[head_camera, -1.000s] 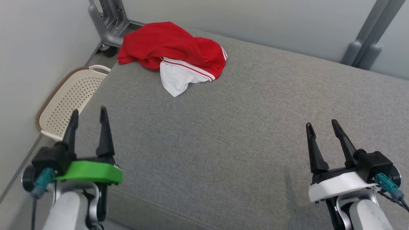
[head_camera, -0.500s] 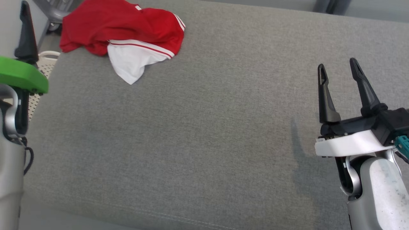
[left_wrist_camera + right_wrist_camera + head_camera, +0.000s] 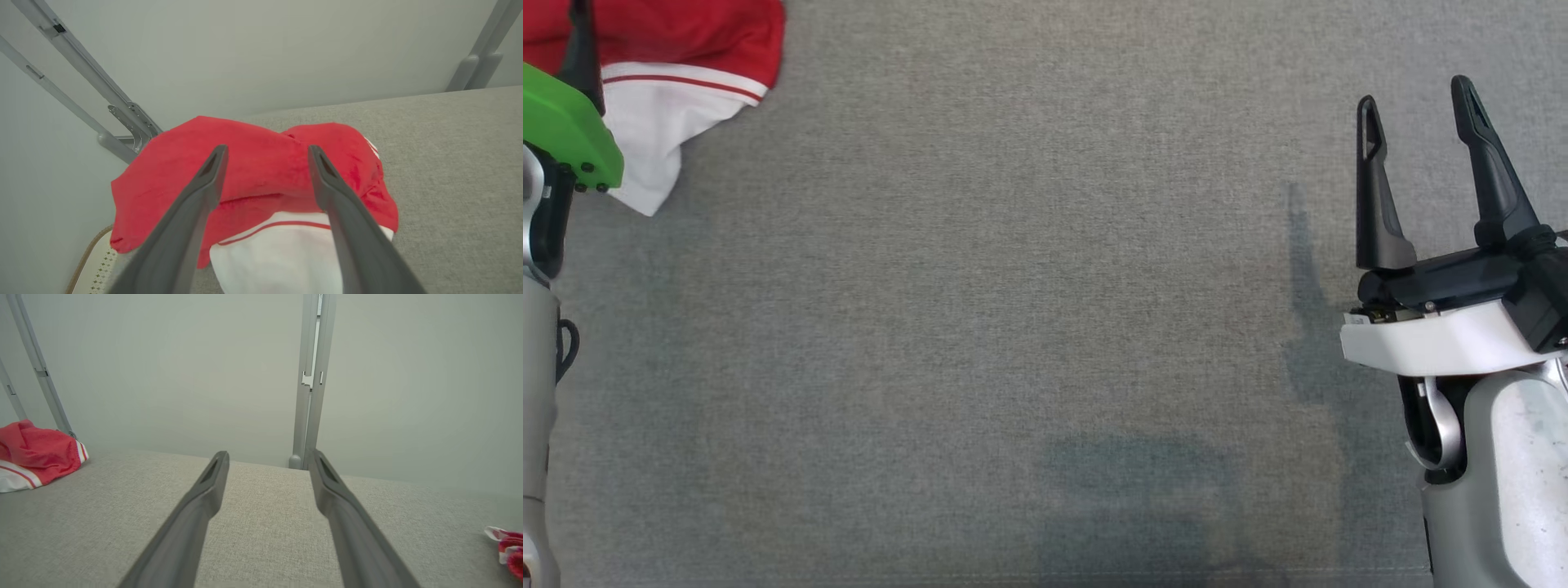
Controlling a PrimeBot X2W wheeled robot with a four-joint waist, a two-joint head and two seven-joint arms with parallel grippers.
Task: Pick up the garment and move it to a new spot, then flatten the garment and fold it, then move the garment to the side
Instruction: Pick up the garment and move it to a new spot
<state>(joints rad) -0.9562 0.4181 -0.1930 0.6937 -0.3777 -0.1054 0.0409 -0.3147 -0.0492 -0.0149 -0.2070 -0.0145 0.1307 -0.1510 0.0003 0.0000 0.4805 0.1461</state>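
The garment [image 3: 686,33] is running off the head view's top edge, and a green mount [image 3: 564,131] is covering part of it. The left gripper [image 3: 265,153] is hiding strips of cloth behind its fingers; a basket [image 3: 92,269] is being cropped at the bottom. A red-and-white scrap [image 3: 508,545] is being cut by the right wrist view's edge, too little to identify.

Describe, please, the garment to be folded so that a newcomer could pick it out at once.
Start from the wide grey surface; go to its far left corner, by the slanted metal bars. The garment lies crumpled there: a red heap with a white panel edged by a red stripe, not the red-and-white scrap at the right.
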